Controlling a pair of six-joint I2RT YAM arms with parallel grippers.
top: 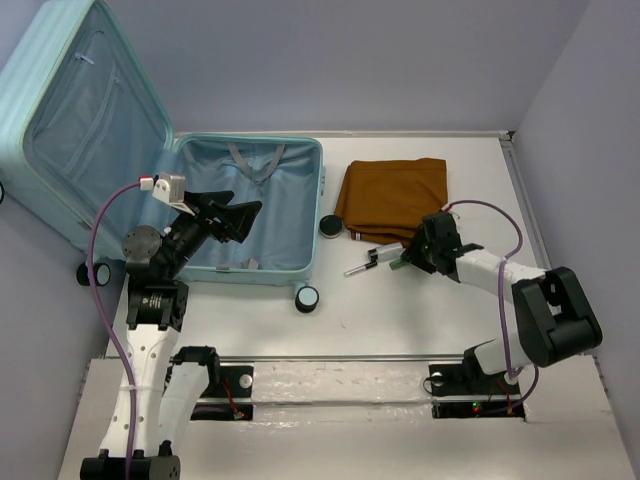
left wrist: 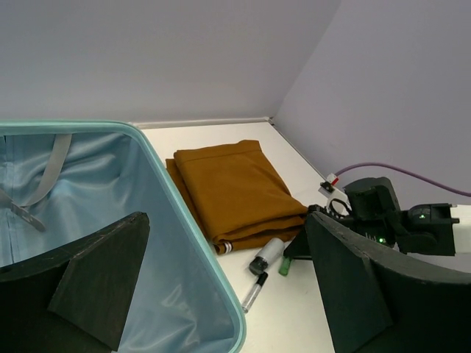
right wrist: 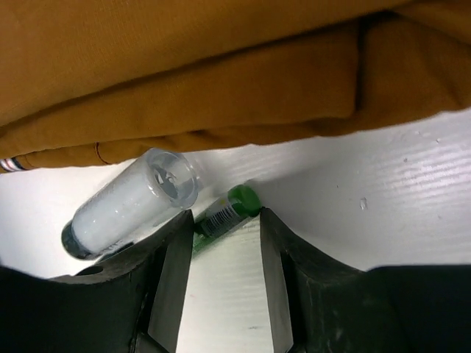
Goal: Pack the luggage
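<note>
– Right gripper (right wrist: 223, 220): what state, and on what?

– Jaws stand part-way apart, one finger on either side of a small green-capped tube (right wrist: 235, 204) lying on the white table (right wrist: 383, 191). The tube's long axis slants across the gap, with the cap toward one finger and the body running under the edge of the other. Whether the pads press on it cannot be told from the wrist view. A clear vial (right wrist: 129, 213) with a dark cap lies just beside the tube, outside the fingers. The folded brown garment (right wrist: 221, 81) lies just beyond both.

– Where does the luggage (top: 319, 210) lie from that hand?

– To the robot's left of it. It rests open on the table, with the lid (top: 90, 110) propped up at the far left. The shell's right wall is the side facing this hand, and a pen (top: 360, 268) lies between that wall and the tube.

– Which arm is nearer?

– Left gripper (top: 240, 218), jaws fully apart and empty, hovers over the shell's blue lining, so the left arm is nearer the luggage. The right arm is nearer the loose items. Judged from this layout, the coming move is a lift and a carry leftward over the right wall. The tube's slant may let it twist or slip as the jaws close, and the vial could be nudged.
</note>
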